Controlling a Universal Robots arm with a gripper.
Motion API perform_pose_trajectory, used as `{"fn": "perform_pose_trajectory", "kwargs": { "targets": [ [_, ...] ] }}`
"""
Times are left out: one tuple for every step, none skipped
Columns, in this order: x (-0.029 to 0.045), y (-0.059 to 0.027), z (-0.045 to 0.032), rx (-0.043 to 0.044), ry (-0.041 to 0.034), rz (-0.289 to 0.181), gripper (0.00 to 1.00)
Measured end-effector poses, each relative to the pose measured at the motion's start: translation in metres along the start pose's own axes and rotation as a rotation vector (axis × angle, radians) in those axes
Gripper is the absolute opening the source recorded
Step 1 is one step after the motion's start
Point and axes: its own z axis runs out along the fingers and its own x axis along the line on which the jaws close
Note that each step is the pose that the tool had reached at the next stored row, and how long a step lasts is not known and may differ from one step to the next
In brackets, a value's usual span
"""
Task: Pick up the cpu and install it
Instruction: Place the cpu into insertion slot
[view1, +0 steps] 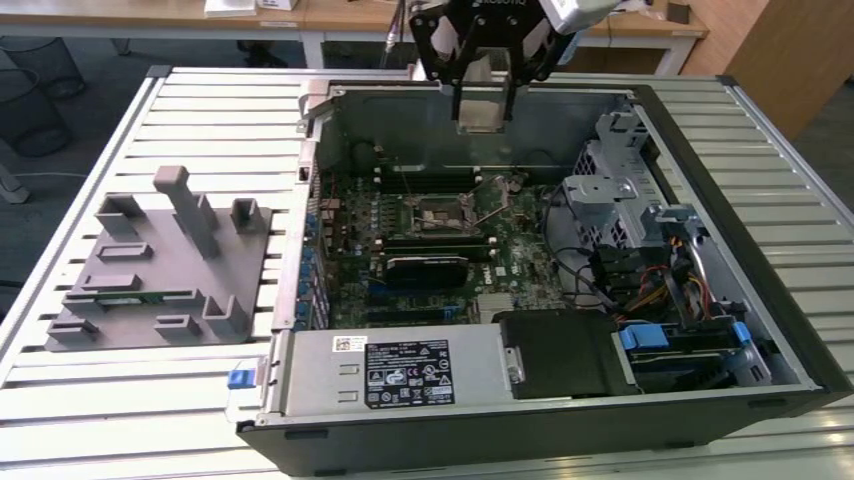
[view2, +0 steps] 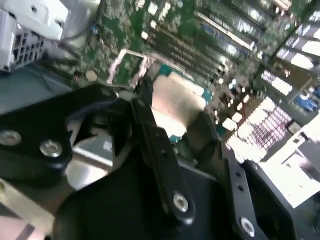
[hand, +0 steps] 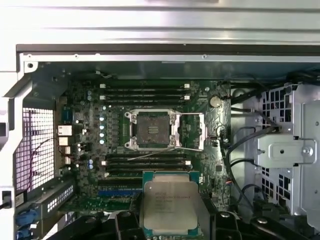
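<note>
The end effector (view1: 482, 100) is closed on the cpu (hand: 170, 206), gripping its edges and holding it in the air over the open computer case (view1: 787, 330), apart from the motherboard's empty socket (hand: 150, 129).

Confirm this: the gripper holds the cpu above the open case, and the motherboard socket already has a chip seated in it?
Not quite. In the first wrist view the socket is empty, its frame swung open. The gripper does hold the cpu above the open case.
</note>
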Motion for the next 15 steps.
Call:
{"fn": "perform_pose_trajectory", "kwargs": {
  "targets": [
    [-0.0005, 0.0001, 0.0002, 0.0018, 0.0000, 0.001, 0.53],
    [-0.0005, 0.0001, 0.0005, 0.0027, -0.0004, 0.020, 0.53],
    [-0.0005, 0.0001, 0.0007, 0.0031, -0.0005, 0.036, 0.53],
    [-0.0005, 0.0002, 0.0008, 0.0035, -0.0005, 0.054, 0.53],
    [-0.0005, 0.0002, 0.0010, 0.0038, -0.0005, 0.072, 0.53],
    [-0.0005, 0.0002, 0.0013, 0.0041, -0.0004, 0.090, 0.53],
    [-0.0005, 0.0002, 0.0016, 0.0046, -0.0004, 0.108, 0.53],
    [-0.0005, 0.0002, 0.0021, 0.0050, -0.0003, 0.126, 0.53],
    [-0.0005, 0.0002, 0.0026, 0.0053, -0.0003, 0.145, 0.53],
    [-0.0005, 0.0002, 0.0030, 0.0055, -0.0003, 0.163, 0.53],
    [-0.0004, 0.0002, 0.0034, 0.0059, -0.0002, 0.181, 0.53],
    [-0.0004, 0.0002, 0.0038, 0.0062, -0.0001, 0.199, 0.53],
    [-0.0004, 0.0002, 0.0042, 0.0065, -0.0001, 0.217, 0.53],
    [-0.0004, 0.0002, 0.0046, 0.0068, 0.0000, 0.235, 0.53],
    [-0.0004, 0.0002, 0.0050, 0.0072, 0.0000, 0.253, 0.53]
  ]
}}
